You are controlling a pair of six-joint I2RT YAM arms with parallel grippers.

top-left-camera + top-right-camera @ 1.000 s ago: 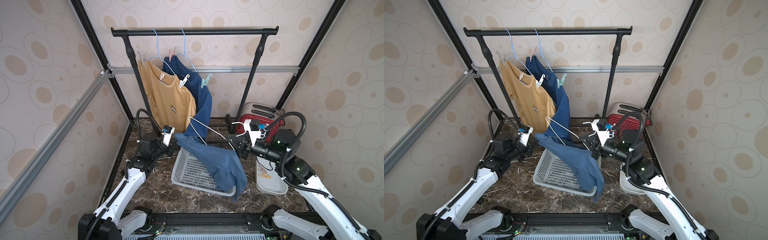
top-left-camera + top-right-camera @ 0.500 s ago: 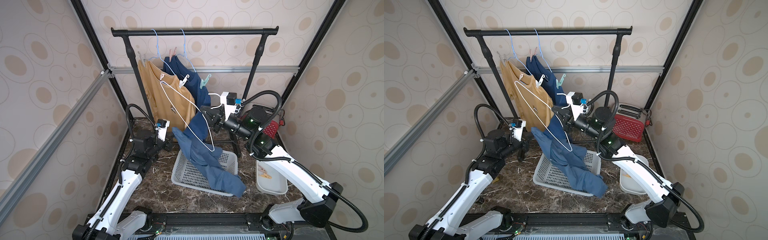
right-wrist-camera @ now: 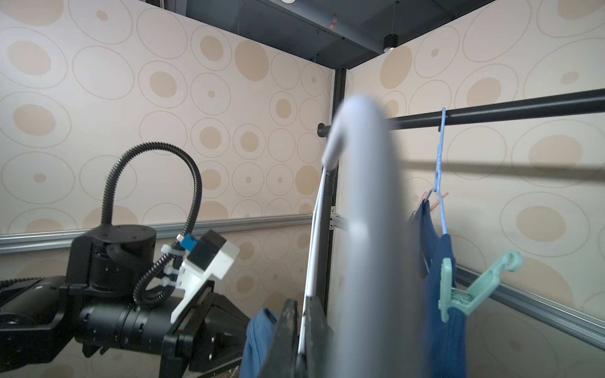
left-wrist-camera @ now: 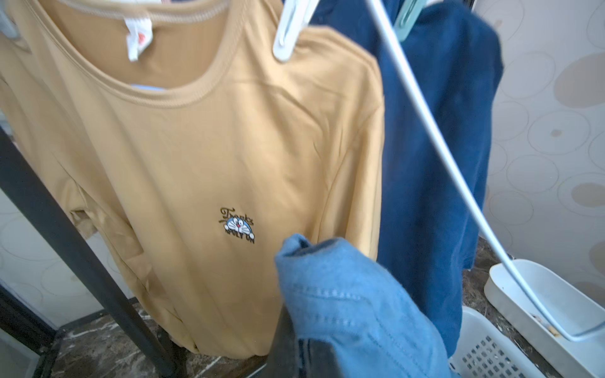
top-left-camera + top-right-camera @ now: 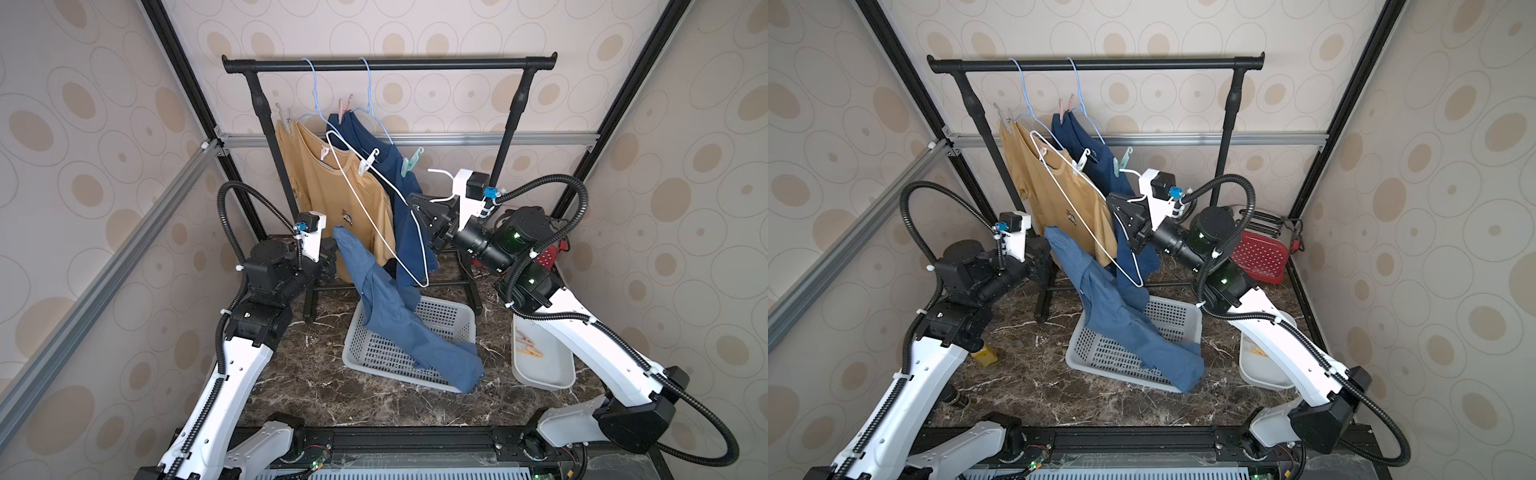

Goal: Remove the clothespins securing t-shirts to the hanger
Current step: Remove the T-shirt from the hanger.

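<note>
Right gripper [image 3: 302, 307] — dark jaws pressed together on the thin wire of a white hanger [image 3: 370, 196], whose hook looms blurred near the lens. Behind, a black rail [image 3: 523, 109] carries a blue hanger [image 3: 441, 183] bearing a dark-blue t-shirt [image 3: 442, 311], with a teal clothespin [image 3: 471, 291] and a pink clothespin [image 3: 433, 204] on it. A light-blue t-shirt [image 3: 258, 337] shows beside the left arm [image 3: 114, 314].

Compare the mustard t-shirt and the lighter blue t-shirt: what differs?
The mustard t-shirt hangs on a pale blue hanger from the rail; the lighter blue t-shirt is off any hanger, gripped by the left hand. The mustard t-shirt carries a white clothespin at its shoulder; the lighter blue t-shirt shows none. The lighter blue t-shirt trails into the basket; the mustard t-shirt does not.
</note>
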